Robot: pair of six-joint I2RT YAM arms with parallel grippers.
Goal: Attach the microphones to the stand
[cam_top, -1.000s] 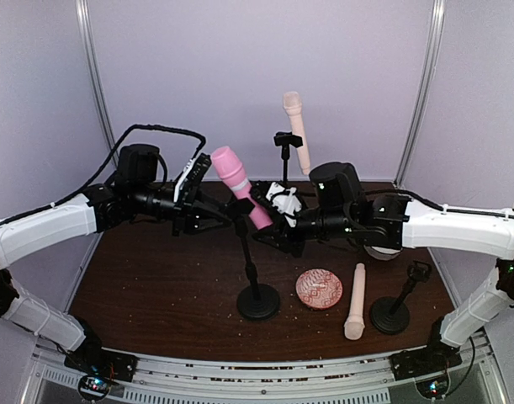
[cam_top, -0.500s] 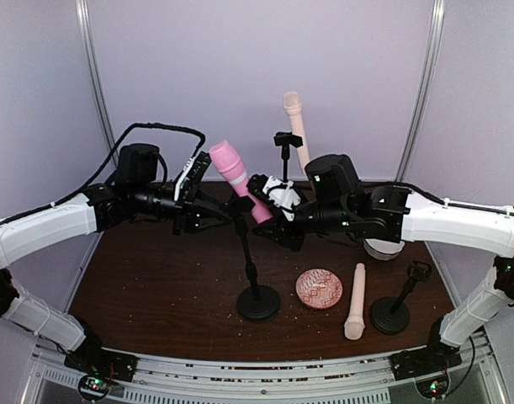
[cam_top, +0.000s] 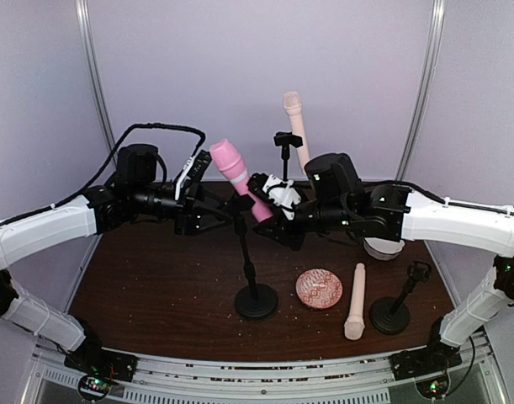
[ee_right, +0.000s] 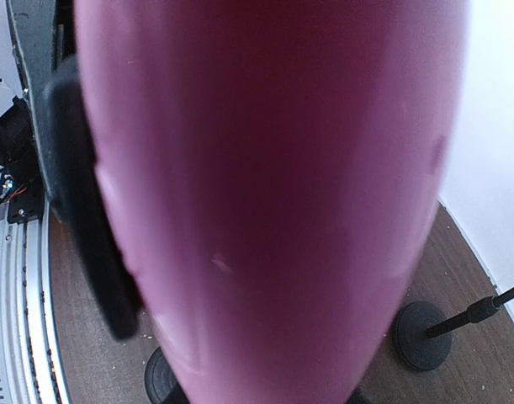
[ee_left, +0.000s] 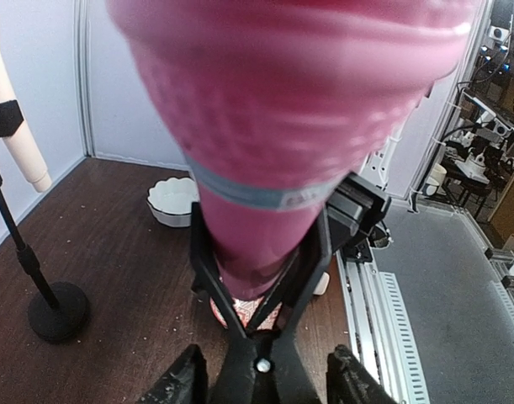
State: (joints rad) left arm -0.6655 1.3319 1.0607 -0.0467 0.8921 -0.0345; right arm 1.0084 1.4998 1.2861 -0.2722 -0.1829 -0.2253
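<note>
Behind the patterned dish (cam_top: 319,289), the right gripper (cam_top: 261,204) clamps the pink microphone (cam_top: 234,171) clipped in the stand (cam_top: 255,295); left gripper (cam_top: 225,215) gapes.

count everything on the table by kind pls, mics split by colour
pink microphone: 1
cream microphones: 2
black stands: 3
patterned pink dish: 1
white bowl: 1
total: 8

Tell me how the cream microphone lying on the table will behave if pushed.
The microphone is a smooth round tube on its side, so it will probably roll rather than slide. Its plastic look suggests light and stiff. The dish and stand base either side would likely stop it soon.
</note>
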